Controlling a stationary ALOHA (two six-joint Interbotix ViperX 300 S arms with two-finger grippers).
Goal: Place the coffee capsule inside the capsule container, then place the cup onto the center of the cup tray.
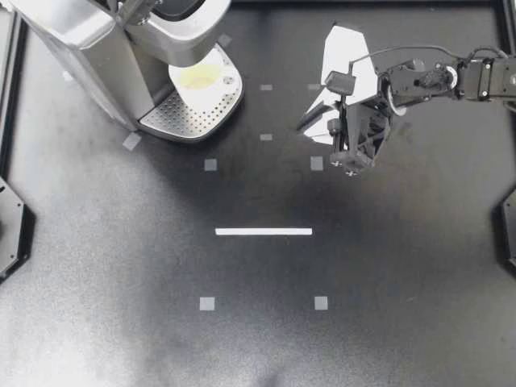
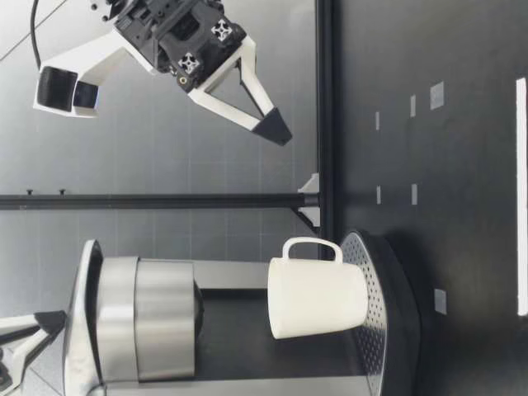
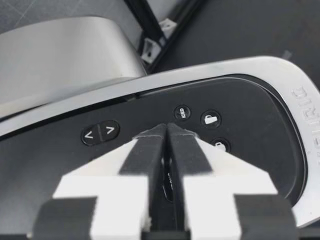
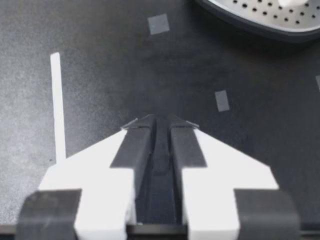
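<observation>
The black matte table [image 1: 258,347] carries grey tape squares [image 1: 210,164] and a white strip [image 1: 264,231]. It is edged by a dark rail [image 2: 325,82], with a grey wall [image 2: 165,165] behind. The cup [image 1: 200,79] stands upright on the machine's [image 1: 97,48] tray [image 1: 189,121]. The right pincer [image 1: 305,123] hangs above the table, fingers together. The left pincer [image 3: 166,131], also together, is over the machine's buttons [image 3: 100,133].

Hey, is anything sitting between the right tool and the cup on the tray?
Nothing visible does. Only bare table lies between my right tool and the cup, which stands on the perforated tray. The machine's spout head overhangs the cup from above.
</observation>
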